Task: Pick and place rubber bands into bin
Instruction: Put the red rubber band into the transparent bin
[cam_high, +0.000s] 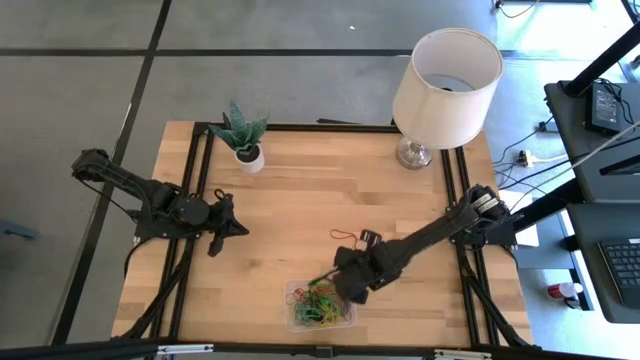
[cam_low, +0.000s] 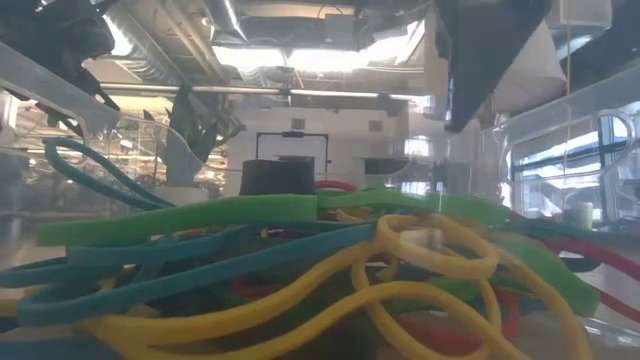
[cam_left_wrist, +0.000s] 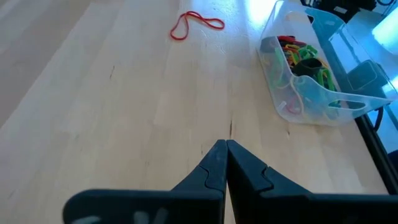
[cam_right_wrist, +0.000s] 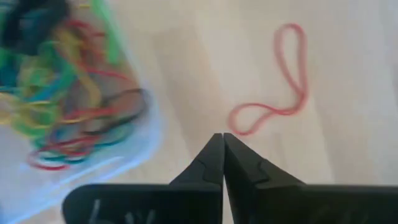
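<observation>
The clear plastic bin (cam_high: 345, 320) stands near the table's front edge and holds a heap of rubber bands (cam_high: 315, 303) in green, yellow, red and black. They fill the low view (cam_low: 300, 250). One red rubber band (cam_high: 347, 237) lies loose on the wood behind the bin, and also shows in the right wrist view (cam_right_wrist: 283, 87) and the left wrist view (cam_left_wrist: 196, 23). My right gripper (cam_high: 338, 278) is shut and empty (cam_right_wrist: 222, 138), just above the bin's far right corner. My left gripper (cam_high: 238, 228) is shut and empty (cam_left_wrist: 225, 146), over bare wood at the table's left.
A white lamp (cam_high: 445, 80) stands at the far right corner. A small potted plant (cam_high: 243, 140) stands at the far left. Bare wood (cam_high: 290, 215) lies between the two grippers. The bin's wall (cam_left_wrist: 292, 93) lies ahead of my left gripper.
</observation>
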